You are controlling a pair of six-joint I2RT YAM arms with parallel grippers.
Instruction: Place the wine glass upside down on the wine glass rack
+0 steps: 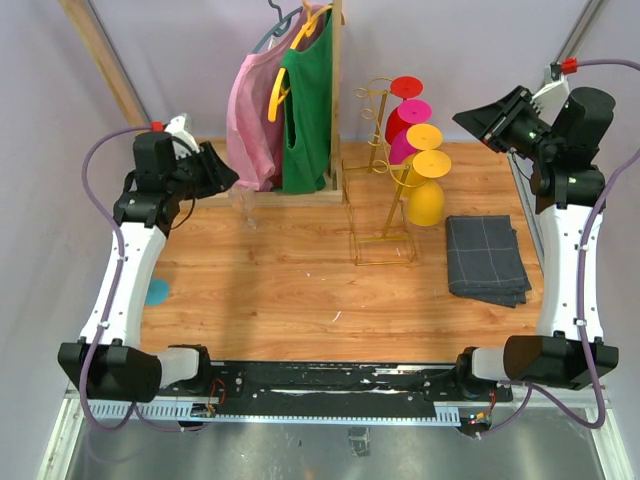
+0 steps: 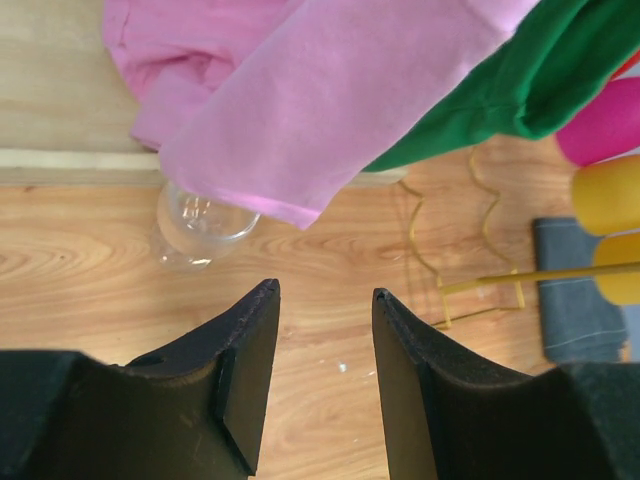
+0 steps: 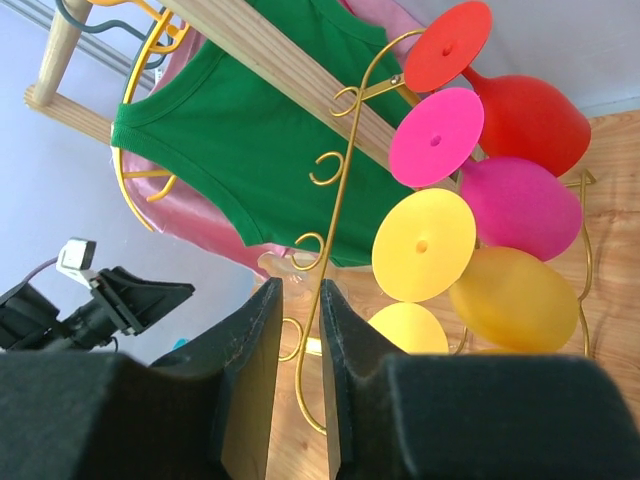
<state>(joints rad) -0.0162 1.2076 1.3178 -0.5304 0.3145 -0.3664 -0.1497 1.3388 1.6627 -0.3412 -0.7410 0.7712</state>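
Observation:
A clear wine glass (image 1: 243,205) stands on the wooden table by the pink garment; in the left wrist view the glass (image 2: 200,225) lies just ahead and left of my fingers, partly under pink cloth. My left gripper (image 1: 215,172) (image 2: 325,292) is open and empty, a short way from the glass. The gold wire wine glass rack (image 1: 384,262) (image 3: 345,190) stands mid-table, with red, magenta and yellow glasses hung upside down on its right side. Its left hooks are bare. My right gripper (image 1: 480,118) (image 3: 300,285) is raised right of the rack, jaws narrowly apart and empty.
A wooden clothes rack (image 1: 336,100) with a pink garment (image 1: 255,110) and a green garment (image 1: 308,110) stands at the back, just behind the glass. A folded grey cloth (image 1: 485,258) lies right of the wine glass rack. A teal dot (image 1: 157,291) marks the table's left edge.

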